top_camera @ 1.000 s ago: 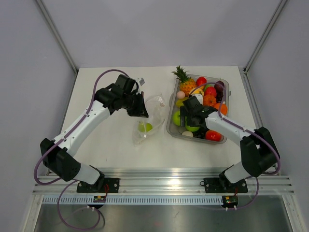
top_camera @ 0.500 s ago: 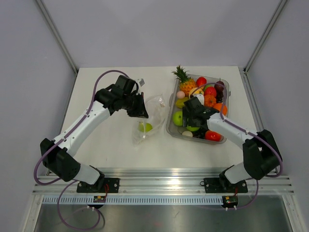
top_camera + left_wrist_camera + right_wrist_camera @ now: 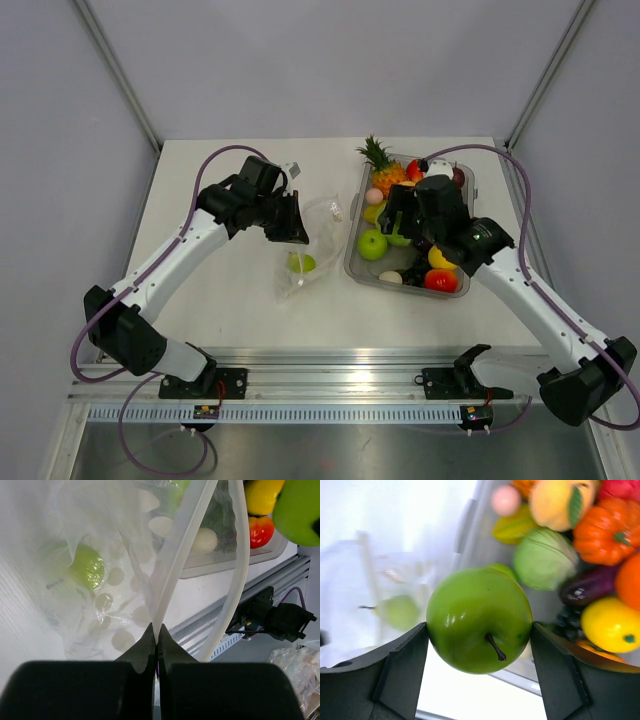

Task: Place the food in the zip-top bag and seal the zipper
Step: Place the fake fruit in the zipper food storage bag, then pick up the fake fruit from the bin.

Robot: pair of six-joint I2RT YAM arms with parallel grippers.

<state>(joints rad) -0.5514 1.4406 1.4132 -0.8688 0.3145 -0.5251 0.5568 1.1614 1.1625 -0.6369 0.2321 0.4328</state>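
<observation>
The clear zip-top bag (image 3: 318,240) lies left of the tray with one green pear (image 3: 301,262) inside it. My left gripper (image 3: 297,235) is shut on the bag's mouth edge, and in the left wrist view its fingers (image 3: 156,630) pinch the pale zipper strip (image 3: 184,545), holding the mouth apart. My right gripper (image 3: 480,630) is shut on a glossy green apple (image 3: 479,617), held above the tray's left side (image 3: 399,237). The rest of the food stays in the tray: another green apple (image 3: 372,243), a cabbage (image 3: 545,557), a pumpkin (image 3: 602,530) and a lemon (image 3: 612,625).
The rigid clear tray (image 3: 352,265) stands at the right of the white table, with a pineapple (image 3: 378,160) at its far corner. An aluminium rail (image 3: 340,380) runs along the near edge. Grey walls close in both sides.
My right gripper has closed on the green apple and lifted it out of the tray, the arm rising and swinging back. The left gripper and bag have stayed still.
</observation>
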